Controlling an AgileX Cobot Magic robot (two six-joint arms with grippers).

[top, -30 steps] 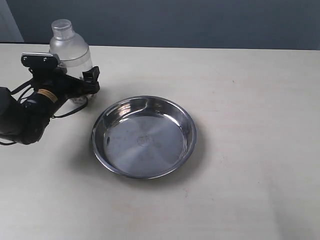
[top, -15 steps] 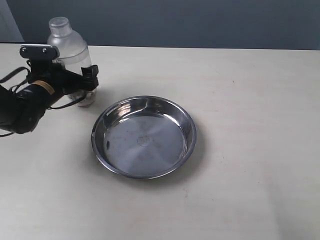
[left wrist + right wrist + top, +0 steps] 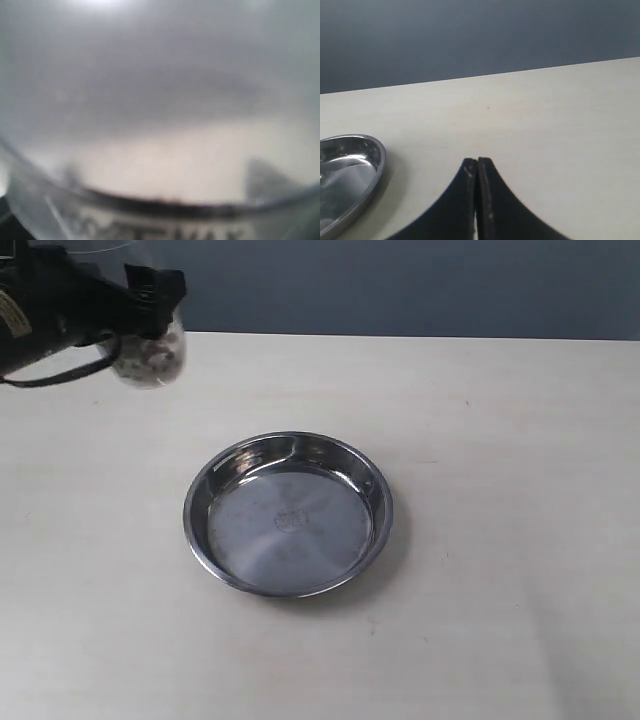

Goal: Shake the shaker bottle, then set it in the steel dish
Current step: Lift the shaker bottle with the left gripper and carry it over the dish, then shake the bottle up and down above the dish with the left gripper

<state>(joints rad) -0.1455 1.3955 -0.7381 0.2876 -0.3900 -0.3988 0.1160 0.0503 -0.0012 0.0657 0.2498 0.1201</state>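
Note:
The shaker bottle point(image 3: 150, 358) hangs in the air at the exterior view's top left, well off the table; only its clear lower end with small brown bits shows, the rest is behind the arm or out of frame. My left gripper point(image 3: 140, 302) is shut on it. In the left wrist view the frosted bottle point(image 3: 160, 100) fills the whole picture, blurred, and hides the fingers. The steel dish point(image 3: 288, 513) sits empty mid-table, also seen as the steel dish point(image 3: 347, 175) in the right wrist view. My right gripper point(image 3: 477, 162) is shut on nothing, high over the table beside the dish.
A pale wooden table point(image 3: 500, 540) spreads under everything, with a dark wall point(image 3: 400, 285) behind its far edge. The right arm does not show in the exterior view.
My left gripper has lifted the bottle off the table, up and slightly left, until its top leaves the exterior view. The dish has not moved.

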